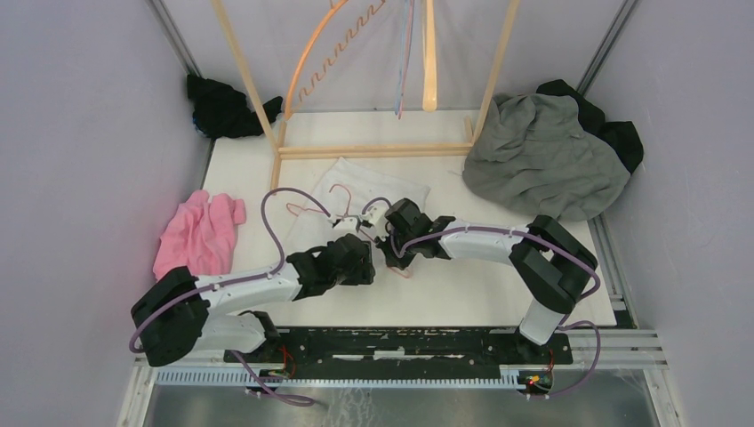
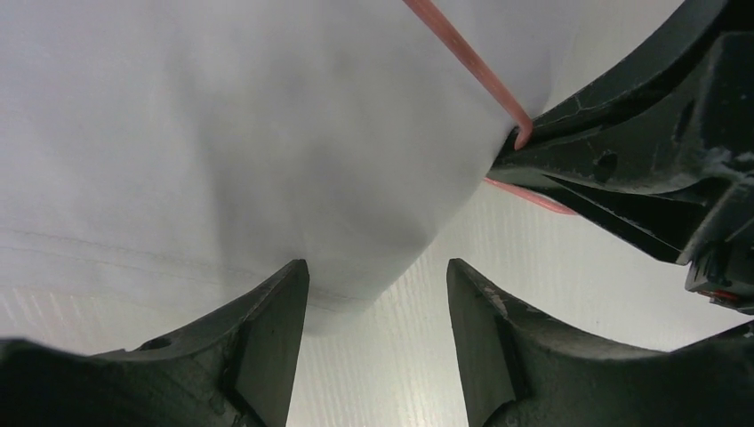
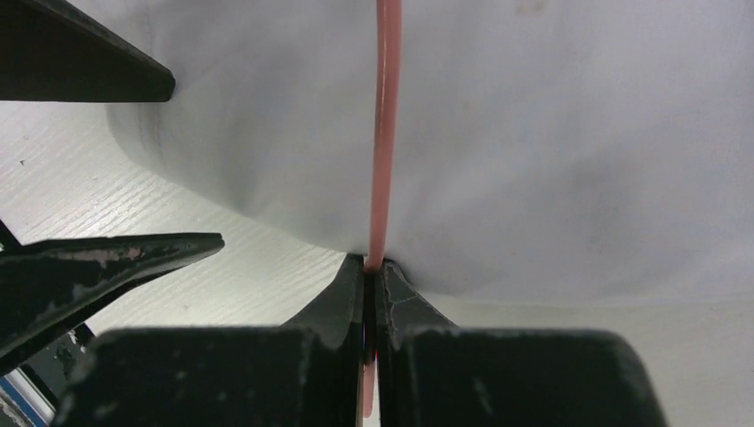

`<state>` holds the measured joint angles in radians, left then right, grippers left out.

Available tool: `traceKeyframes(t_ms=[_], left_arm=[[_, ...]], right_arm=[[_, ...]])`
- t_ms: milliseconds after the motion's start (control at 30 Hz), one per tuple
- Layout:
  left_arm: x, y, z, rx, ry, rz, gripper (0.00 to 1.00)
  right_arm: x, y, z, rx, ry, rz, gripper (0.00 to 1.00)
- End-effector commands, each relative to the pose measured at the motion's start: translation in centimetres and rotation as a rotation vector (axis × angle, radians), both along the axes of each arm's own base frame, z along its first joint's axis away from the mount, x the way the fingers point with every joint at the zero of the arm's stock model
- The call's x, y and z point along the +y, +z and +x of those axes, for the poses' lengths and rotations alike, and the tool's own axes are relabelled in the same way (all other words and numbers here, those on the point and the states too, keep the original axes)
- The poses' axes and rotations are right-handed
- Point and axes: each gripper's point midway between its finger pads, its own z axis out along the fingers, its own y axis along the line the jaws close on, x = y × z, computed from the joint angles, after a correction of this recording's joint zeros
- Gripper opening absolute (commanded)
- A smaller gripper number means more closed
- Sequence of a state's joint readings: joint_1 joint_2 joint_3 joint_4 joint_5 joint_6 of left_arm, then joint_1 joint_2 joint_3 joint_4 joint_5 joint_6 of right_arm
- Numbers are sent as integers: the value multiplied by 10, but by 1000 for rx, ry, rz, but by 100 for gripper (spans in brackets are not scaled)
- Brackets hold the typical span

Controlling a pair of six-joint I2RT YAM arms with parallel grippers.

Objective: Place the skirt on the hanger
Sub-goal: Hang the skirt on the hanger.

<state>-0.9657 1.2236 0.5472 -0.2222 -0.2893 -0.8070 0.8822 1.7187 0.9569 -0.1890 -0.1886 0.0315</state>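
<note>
The white skirt (image 1: pixel 356 182) lies flat on the table in front of the wooden rack. A thin pink wire hanger (image 1: pixel 339 190) lies on top of it. My right gripper (image 1: pixel 389 249) is shut on the hanger's wire at the skirt's near edge; in the right wrist view the wire (image 3: pixel 387 133) runs straight up from the closed jaws (image 3: pixel 373 271) across the skirt (image 3: pixel 551 133). My left gripper (image 1: pixel 363 256) is open and empty just left of it. In the left wrist view its jaws (image 2: pixel 378 294) straddle the skirt's hem (image 2: pixel 267 133), with the hanger (image 2: pixel 471 62) at the upper right.
A pink garment (image 1: pixel 200 233) lies at the table's left edge, a grey garment (image 1: pixel 542 156) at the back right, and a black one (image 1: pixel 222 107) at the back left. The wooden rack (image 1: pixel 373 151) stands at the back with other hangers (image 1: pixel 311 62) on it.
</note>
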Motion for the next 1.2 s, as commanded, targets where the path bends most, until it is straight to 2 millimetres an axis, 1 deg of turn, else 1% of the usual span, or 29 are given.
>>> traceKeyframes(t_ms=[0, 67, 167, 233, 300, 400, 467, 567, 600, 667, 767, 933, 1167], left_arm=[[7, -7, 3, -9, -5, 71, 63], [9, -12, 4, -5, 6, 98, 55], [13, -21, 5, 11, 13, 139, 38], [13, -24, 4, 22, 10, 155, 31], [13, -24, 4, 24, 11, 155, 26], [16, -19, 3, 21, 12, 155, 24], [15, -14, 1, 20, 2, 140, 28], [7, -3, -4, 16, -48, 89, 48], [3, 1, -7, 15, -75, 64, 52], [2, 5, -11, 7, -102, 47, 56], [9, 0, -15, 14, -113, 66, 57], [13, -18, -18, 35, -109, 110, 57], [17, -43, -21, 54, -107, 219, 55]], right_arm=[[10, 17, 7, -17, -8, 81, 1], [10, 17, 7, -14, -9, 83, 1], [10, 18, 6, -10, -8, 86, 1], [9, 18, 6, -9, -11, 89, 1], [7, 19, 8, -12, -15, 94, 1], [7, 22, 9, -11, -20, 103, 1], [9, 23, 9, -4, -17, 113, 1], [10, 23, 9, 1, -17, 121, 1], [10, 22, 9, 3, -15, 119, 1], [10, 21, 9, 5, -17, 115, 1], [10, 23, 10, 4, -20, 118, 1], [13, 26, 9, 14, -15, 137, 1], [12, 29, 7, 18, -10, 139, 1]])
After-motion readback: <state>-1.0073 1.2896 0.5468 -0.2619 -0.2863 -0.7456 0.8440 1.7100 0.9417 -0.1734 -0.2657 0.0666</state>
